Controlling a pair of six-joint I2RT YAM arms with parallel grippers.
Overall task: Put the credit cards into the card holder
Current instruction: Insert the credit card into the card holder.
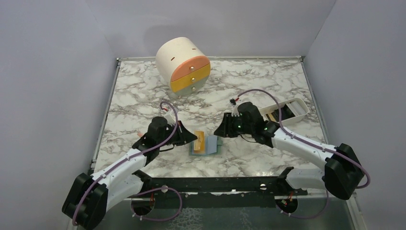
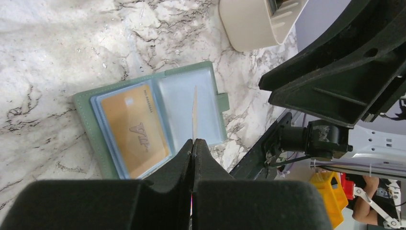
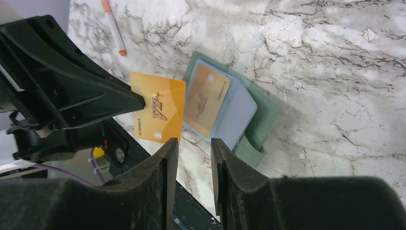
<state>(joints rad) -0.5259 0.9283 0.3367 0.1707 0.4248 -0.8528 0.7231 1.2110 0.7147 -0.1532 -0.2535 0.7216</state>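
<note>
- Card, tan-orange, sits pinched in the left tool, edge-on above the open card holder.
- Right tool stands narrowly parted, empty.
- White tray: contents too small to tell.

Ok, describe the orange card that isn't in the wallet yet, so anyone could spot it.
From the cream cylinder at the back of the table, come forward to the open green wallet. Over it the left gripper pinches an orange card. Its twin lies flat inside the wallet; this one is held on edge.
</note>
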